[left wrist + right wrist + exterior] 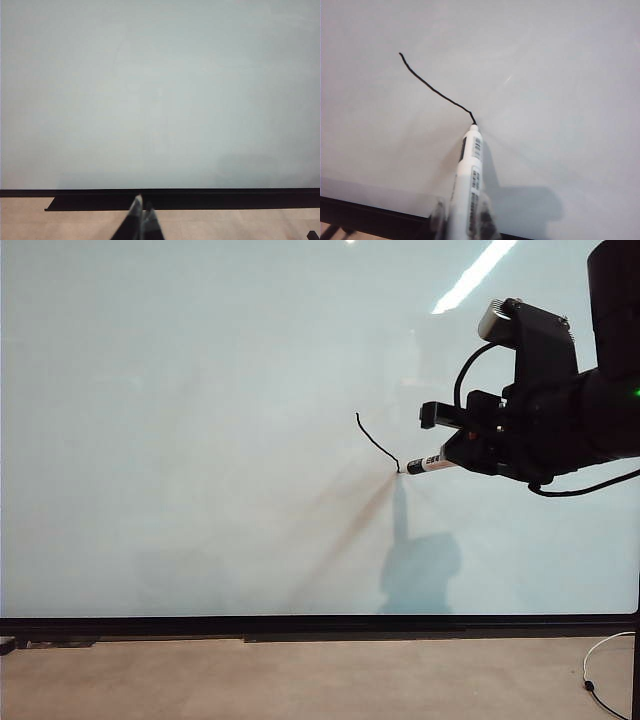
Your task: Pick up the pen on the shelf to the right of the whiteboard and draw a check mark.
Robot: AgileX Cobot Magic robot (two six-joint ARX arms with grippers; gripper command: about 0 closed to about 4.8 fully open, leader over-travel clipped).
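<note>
**Pen tip at the foot of the first stroke**

The right gripper (470,450), reaching in from the right of the exterior view, is clamped nearly shut on the pen (432,462). The pen's long axis runs almost level from the jaws toward the left, its black tip pressed to the whiteboard (200,440) exactly where the short down-stroke of the check mark (377,442) ends. So the drawn line lies up and to the left of the tip, and the gripper itself sits to the right of it, just behind the barrel.

By my reading, the longer rising stroke is not yet drawn; it has to leave this low point and climb up and to the right, which is the side the gripper and arm already occupy (the wrist would have to lead the pen rather than trail it).

The left gripper (140,220) hangs low by the board's black bottom frame, fingers together, holding nothing, well apart from the mark
</note>
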